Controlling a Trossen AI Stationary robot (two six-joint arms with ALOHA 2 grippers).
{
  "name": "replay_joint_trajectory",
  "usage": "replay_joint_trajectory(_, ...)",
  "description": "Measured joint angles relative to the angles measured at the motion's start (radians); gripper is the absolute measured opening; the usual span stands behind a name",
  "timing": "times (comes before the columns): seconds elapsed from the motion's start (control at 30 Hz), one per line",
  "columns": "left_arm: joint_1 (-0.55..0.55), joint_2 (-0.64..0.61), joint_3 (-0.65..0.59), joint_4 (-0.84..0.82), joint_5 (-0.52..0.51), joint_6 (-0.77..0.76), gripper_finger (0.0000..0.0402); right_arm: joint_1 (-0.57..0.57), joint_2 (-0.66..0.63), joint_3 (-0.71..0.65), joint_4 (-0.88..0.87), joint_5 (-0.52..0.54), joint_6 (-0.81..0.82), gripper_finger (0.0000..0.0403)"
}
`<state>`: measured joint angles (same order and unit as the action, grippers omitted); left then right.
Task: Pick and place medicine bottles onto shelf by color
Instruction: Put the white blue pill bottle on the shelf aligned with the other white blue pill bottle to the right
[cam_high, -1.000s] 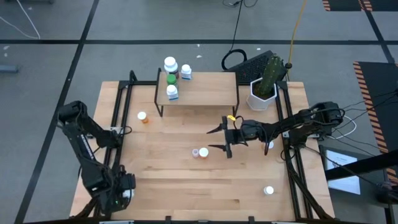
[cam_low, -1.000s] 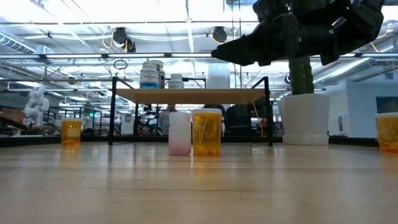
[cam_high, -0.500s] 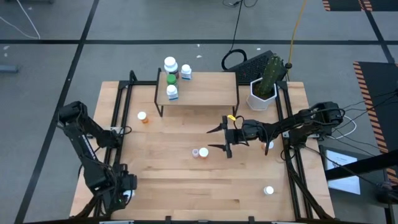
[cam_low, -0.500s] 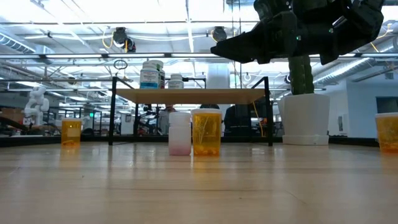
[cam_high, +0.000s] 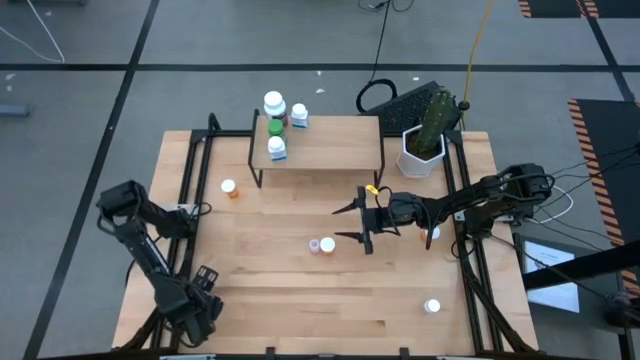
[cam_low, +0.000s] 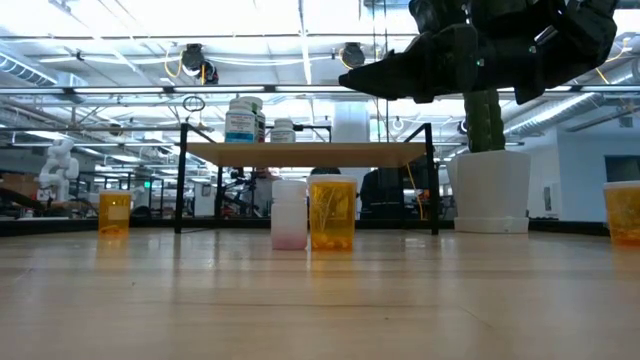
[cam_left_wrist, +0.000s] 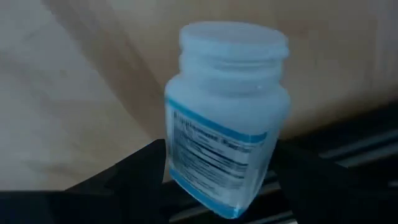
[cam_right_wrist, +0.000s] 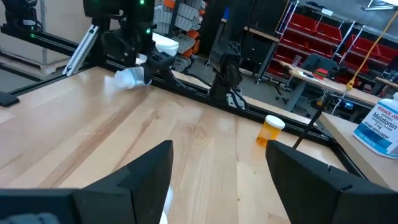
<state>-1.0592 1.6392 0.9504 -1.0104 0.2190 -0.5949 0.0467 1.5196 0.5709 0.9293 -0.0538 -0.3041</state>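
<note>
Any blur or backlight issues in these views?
Left wrist view: white bottle fills the picture, soft, label text unreadable. Low view: bright ceiling lights behind, right arm a dark silhouette. High view: even light, bottles on the shelf crisp.

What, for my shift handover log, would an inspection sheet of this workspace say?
Surface: light-wood table, no spills seen.
Job's things: shelf carries four bottles at one end; five loose bottles on the table.
Clutter: cactus pot.
Grippers: left gripper part open around white bottle; right gripper open, empty, over mid-table.
Cables: yellow cable hanging from above; black cables beside right arm.
Surroundings: grey taped floor.
</note>
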Motion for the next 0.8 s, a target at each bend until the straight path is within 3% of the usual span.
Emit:
replay_joint_trajectory(0.07, 0.006, 0.012, 0.000, 0.003, -0.015, 0.040, 0.0290, 0.000, 0.000, 0.000, 0.001, -0.001, -0.004, 0.0254)
replay_joint_trajectory(0.17, 0.013, 0.030, 0.000, 0.020, -0.121, 0.036, 0.0289, 0.000, 0.000, 0.000, 0.001, -0.002, -0.007, 0.0254)
replay_joint_trajectory(0.3, 0.031, 0.040, 0.000, 0.049, -0.282, -0.105, 0.0286, 0.000, 0.000, 0.000, 0.001, -0.002, -0.006, 0.0254)
replay_joint_trajectory(0.57, 0.056, 0.043, 0.000, 0.115, -0.345, -0.146, 0.0225, 0.000, 0.000, 0.000, 0.004, -0.002, 0.003, 0.0254)
replay_joint_trajectory(0.7, 0.062, 0.043, 0.000, 0.115, -0.360, -0.147, 0.0225, 0.000, 0.000, 0.000, 0.009, -0.003, 0.004, 0.0254)
replay_joint_trajectory(0.8, 0.094, 0.043, 0.001, 0.124, -0.437, -0.151, 0.0242, -0.002, 0.000, 0.000, 0.030, -0.060, 0.004, 0.0254)
